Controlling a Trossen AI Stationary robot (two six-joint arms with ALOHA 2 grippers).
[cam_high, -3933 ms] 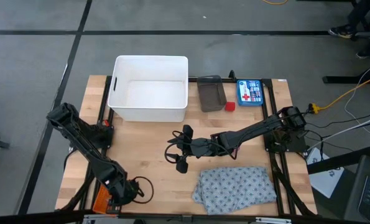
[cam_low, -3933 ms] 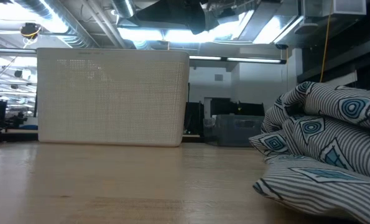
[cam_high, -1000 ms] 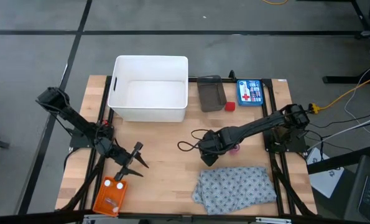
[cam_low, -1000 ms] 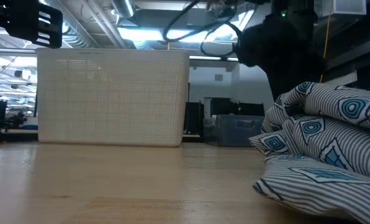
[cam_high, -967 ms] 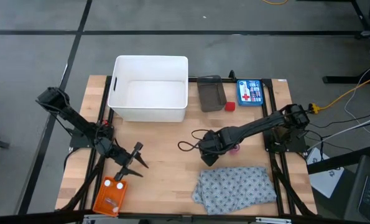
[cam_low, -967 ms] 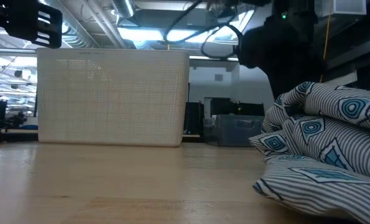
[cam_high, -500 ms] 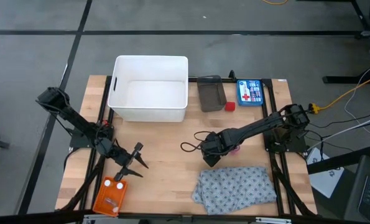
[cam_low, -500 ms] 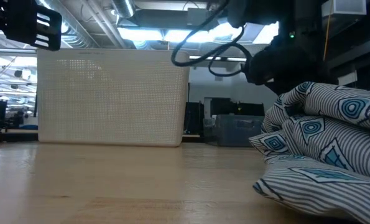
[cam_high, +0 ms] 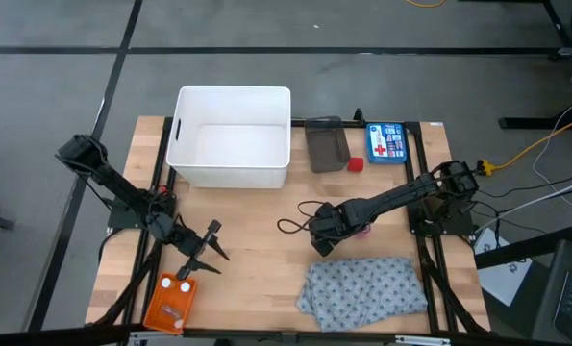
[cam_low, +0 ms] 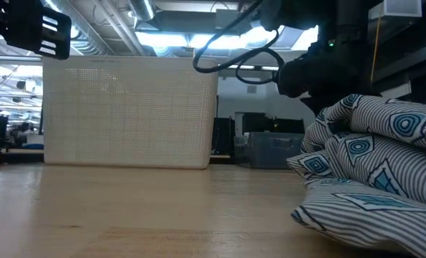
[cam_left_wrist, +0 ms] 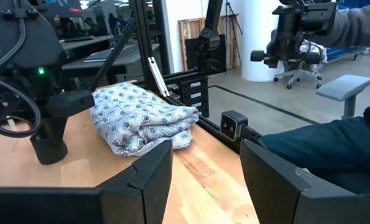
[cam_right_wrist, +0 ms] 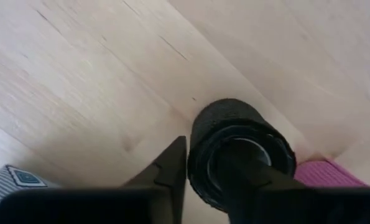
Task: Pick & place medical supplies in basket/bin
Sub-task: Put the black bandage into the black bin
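Note:
A dark roll [cam_right_wrist: 240, 152] stands on end on the wooden table, hollow side up, just beyond the far edge of the grey dotted cloth [cam_high: 364, 288]. My right gripper [cam_high: 321, 244] points down onto it and is shut on its wall. A pink roll [cam_high: 363, 229] lies right beside it. The orange basket [cam_high: 170, 302] sits at the near left corner. My left gripper [cam_high: 205, 254] hovers open just beyond the basket, holding nothing. A red block [cam_high: 355, 163] lies at the far edge. My right gripper [cam_right_wrist: 209, 165] has one finger [cam_right_wrist: 250, 177] down inside the roll's hollow and the other finger [cam_right_wrist: 172, 167] against the outside, pinching the roll's wall [cam_right_wrist: 197, 158] between them. The fingers come from above, pointing down. The roll stands upright with its lower end on the table.
A large white tub [cam_high: 233, 136] stands at the far middle, with a grey tray [cam_high: 326, 144] and a blue first-aid box [cam_high: 386, 141] to its right. The cloth [cam_low: 370, 165] is bunched up high near the right gripper. Bare wood lies between the two arms.
My right gripper has shifted a little toward the table's right edge above the dark roll, and its cable loop has swung along with it. The cloth and pink roll have stayed in place.

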